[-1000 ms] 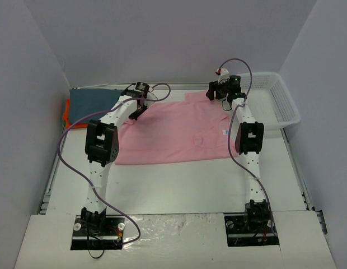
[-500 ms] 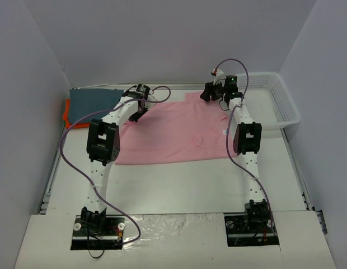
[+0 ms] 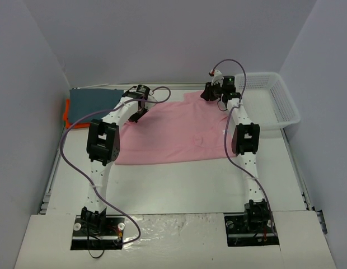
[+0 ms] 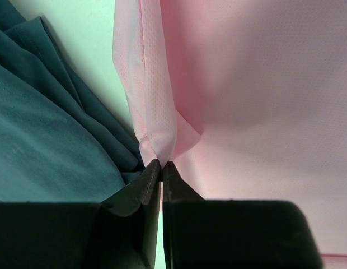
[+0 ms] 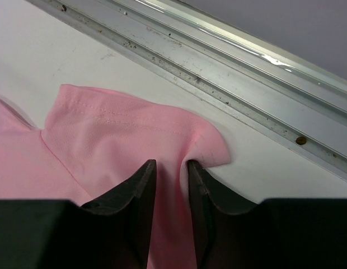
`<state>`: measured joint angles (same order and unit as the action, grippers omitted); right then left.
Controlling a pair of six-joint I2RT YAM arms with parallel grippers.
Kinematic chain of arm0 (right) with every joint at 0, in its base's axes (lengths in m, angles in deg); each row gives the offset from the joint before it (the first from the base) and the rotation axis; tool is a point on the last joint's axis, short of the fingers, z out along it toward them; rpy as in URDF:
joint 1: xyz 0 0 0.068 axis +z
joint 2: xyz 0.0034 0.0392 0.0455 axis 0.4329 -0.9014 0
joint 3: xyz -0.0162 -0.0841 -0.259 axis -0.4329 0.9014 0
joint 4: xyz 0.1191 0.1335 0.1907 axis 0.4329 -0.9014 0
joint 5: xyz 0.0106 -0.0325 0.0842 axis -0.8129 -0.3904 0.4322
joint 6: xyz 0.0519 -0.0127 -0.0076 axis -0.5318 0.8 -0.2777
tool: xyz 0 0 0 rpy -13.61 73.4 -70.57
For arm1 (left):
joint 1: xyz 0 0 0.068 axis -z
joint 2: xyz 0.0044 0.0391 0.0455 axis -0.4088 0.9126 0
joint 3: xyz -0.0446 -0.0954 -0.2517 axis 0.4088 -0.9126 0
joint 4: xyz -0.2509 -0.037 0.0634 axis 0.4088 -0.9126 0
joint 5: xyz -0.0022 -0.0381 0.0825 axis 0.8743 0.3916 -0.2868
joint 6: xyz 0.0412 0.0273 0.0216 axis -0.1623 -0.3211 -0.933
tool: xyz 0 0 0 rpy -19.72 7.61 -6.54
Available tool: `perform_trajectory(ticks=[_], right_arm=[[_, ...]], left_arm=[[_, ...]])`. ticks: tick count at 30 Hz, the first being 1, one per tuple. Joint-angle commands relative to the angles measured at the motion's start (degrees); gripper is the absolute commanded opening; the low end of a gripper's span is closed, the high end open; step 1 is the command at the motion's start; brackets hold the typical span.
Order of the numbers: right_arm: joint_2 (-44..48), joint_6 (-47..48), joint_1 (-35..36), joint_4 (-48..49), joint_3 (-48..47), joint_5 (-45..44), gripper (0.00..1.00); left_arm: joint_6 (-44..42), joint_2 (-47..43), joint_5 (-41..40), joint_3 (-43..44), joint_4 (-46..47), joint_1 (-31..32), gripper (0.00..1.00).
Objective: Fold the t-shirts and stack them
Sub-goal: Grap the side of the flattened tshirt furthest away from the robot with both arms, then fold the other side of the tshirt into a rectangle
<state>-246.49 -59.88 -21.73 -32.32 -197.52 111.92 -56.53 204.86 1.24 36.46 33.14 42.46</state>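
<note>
Now, left gripper (image 4: pixel 161 163): clamped on a pinched fold at the pink t-shirt (image 3: pixel 179 131) edge, beside the blue-grey t-shirt (image 3: pixel 92 100)
right gripper (image 5: pixel 170 165): pinching the pink sleeve's hem
pink t-shirt: spread flat, centre of overhead frame
blue-grey t-shirt: upper left, over orange t-shirt (image 3: pixel 66 115)

1. The top external view looks down from above and behind the arm bases, taking in the whole white table (image 3: pixel 179 185).
2. The left wrist view sits close over the light pink cloth t-shirt (image 4: pixel 252 101).
3. The right wrist view, equally close, faces the grey metal rail (image 5: pixel 246 73); all share that t-shirt.
</note>
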Motion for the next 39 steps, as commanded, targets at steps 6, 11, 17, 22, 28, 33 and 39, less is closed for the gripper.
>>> perform_trajectory(ticks=[6,11,17,22,28,33,39], right_arm=[[-0.9,0.9,1.1,-0.7,-3.1,-4.3,0.17],[-0.3,1.5,1.3,-0.6,-3.9,-8.0,0.0],[3.0,2.0,1.4,-0.9,-2.5,-8.4,0.0],[6.6,3.9,1.5,-2.4,0.4,-9.1,0.0],[12.4,6.0,2.4,-4.0,4.2,-10.1,0.0],[17.2,7.8,3.0,-5.0,7.5,-11.3,0.0],[19.9,8.8,3.9,-5.2,8.7,-12.5,0.0]], left_arm=[[0.1,-1.6,-0.3,0.3,-1.8,0.4,0.02],[0.0,-1.9,-0.4,1.0,-1.1,0.2,0.02],[-0.5,-1.9,-1.9,4.2,0.5,-0.7,0.02],[0.7,-4.4,-1.6,2.0,4.7,-2.4,0.02],[0.7,-7.7,-1.2,-0.5,6.8,-3.3,0.02],[0.7,-10.5,-0.4,-3.9,8.2,-3.8,0.02],[0.8,-12.2,0.1,-6.0,8.6,-4.0,0.02]])
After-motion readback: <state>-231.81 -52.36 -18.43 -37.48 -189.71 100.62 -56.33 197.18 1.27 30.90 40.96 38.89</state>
